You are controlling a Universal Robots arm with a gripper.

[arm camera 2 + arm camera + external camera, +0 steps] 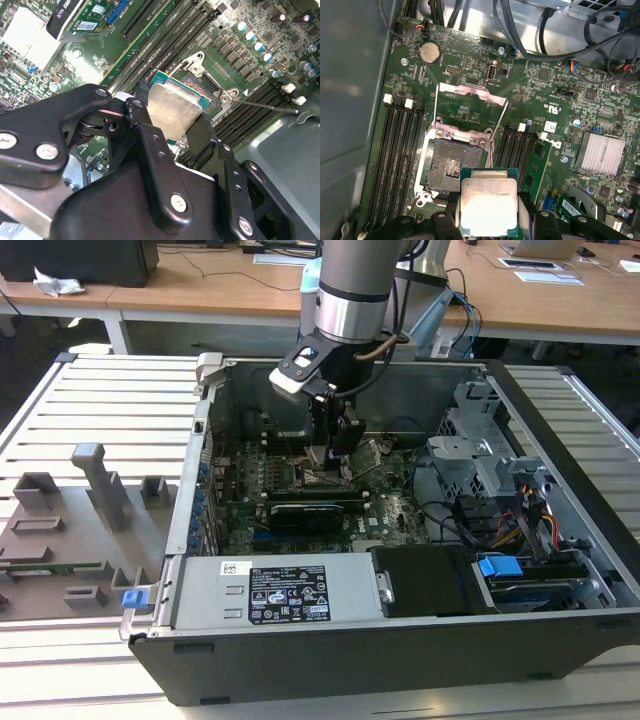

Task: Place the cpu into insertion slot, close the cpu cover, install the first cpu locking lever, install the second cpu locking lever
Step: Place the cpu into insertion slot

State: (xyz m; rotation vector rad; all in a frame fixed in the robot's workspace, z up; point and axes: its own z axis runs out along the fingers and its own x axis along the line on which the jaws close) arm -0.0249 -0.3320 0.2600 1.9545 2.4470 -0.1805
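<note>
With the slot (pixel 451 167) bare amid the board (pixel 530 95) and the cover (pixel 470 107) tipped up clear of it, the end effector (pixel 489 222), clamped on the cpu (pixel 487 205) held over one slot edge, probably needs to square the chip to the slot's rim and lower it flat, never sliding.

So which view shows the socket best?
The first wrist view: the socket lies bare from above, cover swung open, cpu overlapping one corner. In the second wrist view the cpu and gripper hide most of it. The exterior view has it far off, partly behind the gripper.
</note>
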